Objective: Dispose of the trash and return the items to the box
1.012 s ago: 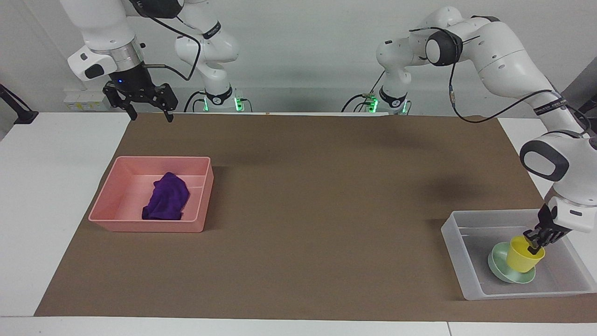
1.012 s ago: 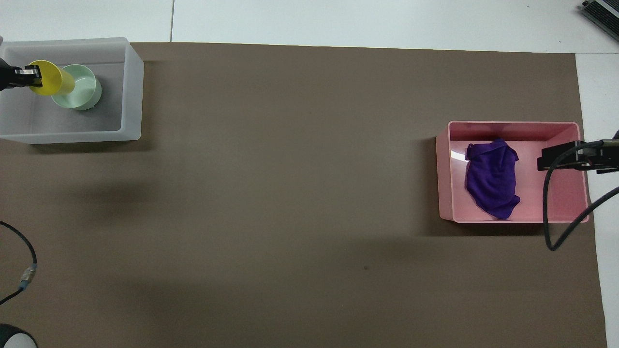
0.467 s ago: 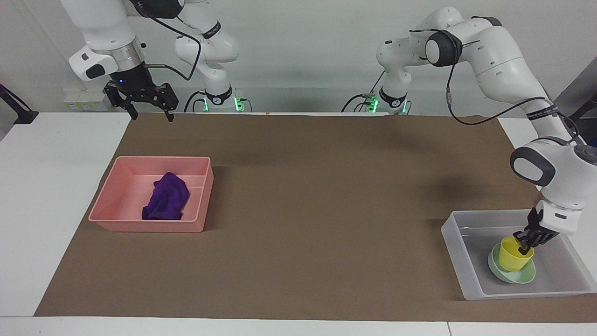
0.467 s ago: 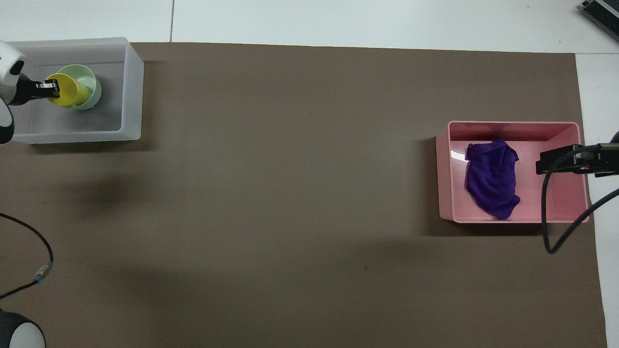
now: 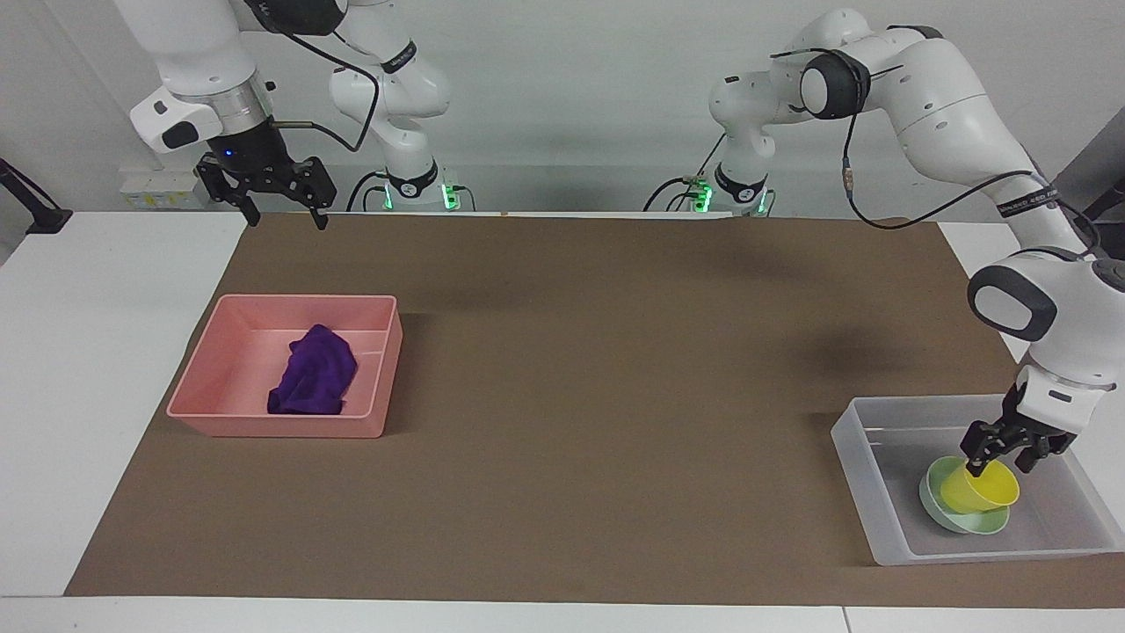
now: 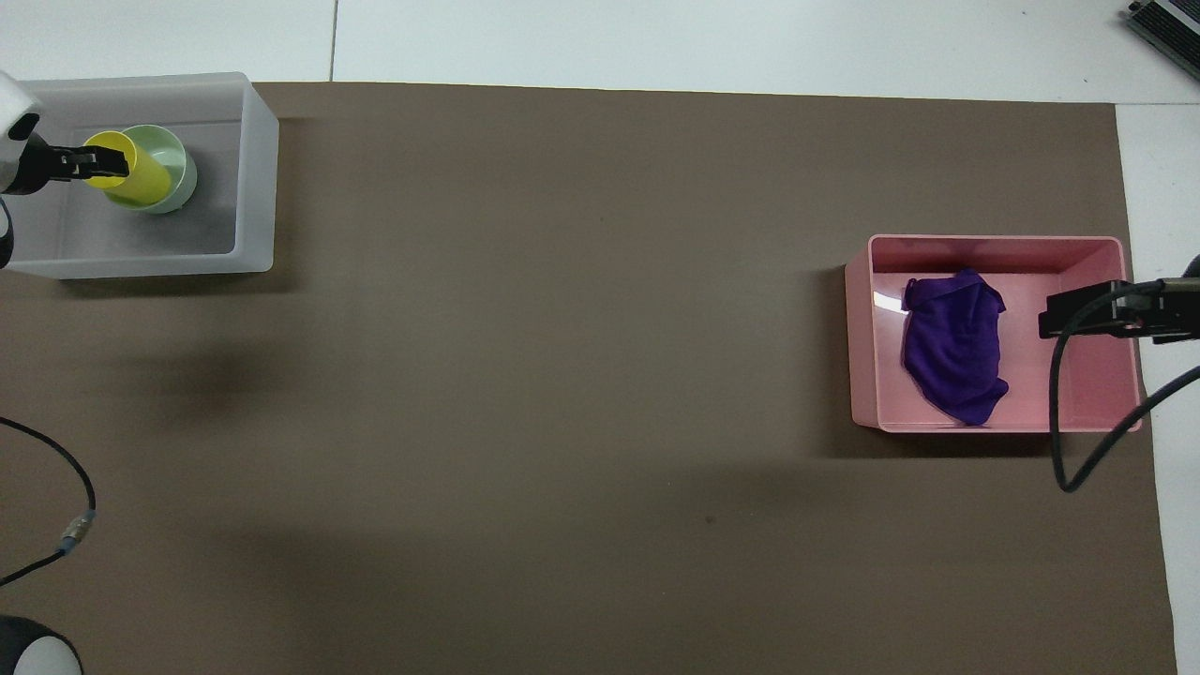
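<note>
Left gripper [image 5: 996, 462]: hanging low inside the box, just above the cup's rim; its fingers are standing apart, one to each side of the rim, and are not pinching the cup.
Cup [image 5: 978, 489]: yellow, sitting in the bowl and leaning over, its mouth tipping toward the left gripper; in the overhead view [image 6: 125, 165] it is lying across the bowl's edge.
Bowl [image 5: 954, 515]: mint-green, resting on the box floor under the cup; in the overhead view [image 6: 178, 164] only the part of its rim toward the right arm's end is showing clear of the cup.
Box [image 5: 854, 457]: translucent white, sitting at the left arm's end of the table, on the corner of the mat farthest from the robots, holding bowl and cup; seen from overhead [image 6: 255, 178] its wall is lining up with the mat's edge.
Mat [image 5: 606, 396]: brown, covering most of the white table [image 5: 79, 352].
Pink tray [image 5: 277, 429]: sitting on the mat toward the right arm's end, well apart from the box.
Rag [image 5: 315, 381]: purple, lying crumpled inside the pink tray, near its middle; overhead [image 6: 953, 349] it is stretching across the tray's width.
Right gripper [image 5: 283, 216]: waiting in the air high above the pink tray, fingers spread wide and holding nothing; overhead [image 6: 1078, 311] it is overlapping the tray.
</note>
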`<state>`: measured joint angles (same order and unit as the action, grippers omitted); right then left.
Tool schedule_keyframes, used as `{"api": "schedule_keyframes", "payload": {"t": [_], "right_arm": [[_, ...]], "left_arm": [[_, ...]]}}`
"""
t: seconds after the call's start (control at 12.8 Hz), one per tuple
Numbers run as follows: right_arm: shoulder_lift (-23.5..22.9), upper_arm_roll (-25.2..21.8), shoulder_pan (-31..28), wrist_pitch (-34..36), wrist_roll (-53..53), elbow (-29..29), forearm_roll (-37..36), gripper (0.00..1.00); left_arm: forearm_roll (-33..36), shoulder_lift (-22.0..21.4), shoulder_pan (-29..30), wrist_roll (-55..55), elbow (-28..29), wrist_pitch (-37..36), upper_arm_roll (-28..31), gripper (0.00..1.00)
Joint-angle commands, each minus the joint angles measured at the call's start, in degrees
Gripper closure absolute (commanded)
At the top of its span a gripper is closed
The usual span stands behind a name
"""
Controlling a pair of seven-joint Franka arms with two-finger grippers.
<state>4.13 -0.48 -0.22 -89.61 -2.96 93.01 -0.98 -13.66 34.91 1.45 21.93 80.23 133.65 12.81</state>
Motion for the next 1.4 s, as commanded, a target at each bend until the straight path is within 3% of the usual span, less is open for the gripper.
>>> {"api": "schedule_keyframes", "payload": {"t": [0.0,0.31,0.7,0.93,1.32], "right_arm": [[1.58,0.3,-0.22,-1.09,-1.69,1.91,-0.16,0.0],[0.0,0.3,-0.83,-0.13,-2.49,-0.72,0.45,0.0],[0.26,0.21,-0.48,-0.3,-3.28,0.41,0.54,0.0],[0.26,0.21,-0.57,-0.39,-3.46,0.42,0.54,0.0],[0.26,0.21,-0.57,-0.39,-2.67,0.5,0.54,0.0]], "left_arm": [[-0.32,-7.11,-2.5,4.7,3.6,-4.52,0.64,0.0],[3.18,-20.38,-5.67,4.27,13.7,-10.92,0.12,0.0],[11.26,-29.62,-5.76,-1.58,13.9,-27.27,-5.66,0.0],[13.21,-31.75,-5.67,-7.15,12.85,-31.85,-10.16,0.0],[14.28,-31.66,-5.41,-7.33,8.8,-36.79,-11.14,0.0]]}}
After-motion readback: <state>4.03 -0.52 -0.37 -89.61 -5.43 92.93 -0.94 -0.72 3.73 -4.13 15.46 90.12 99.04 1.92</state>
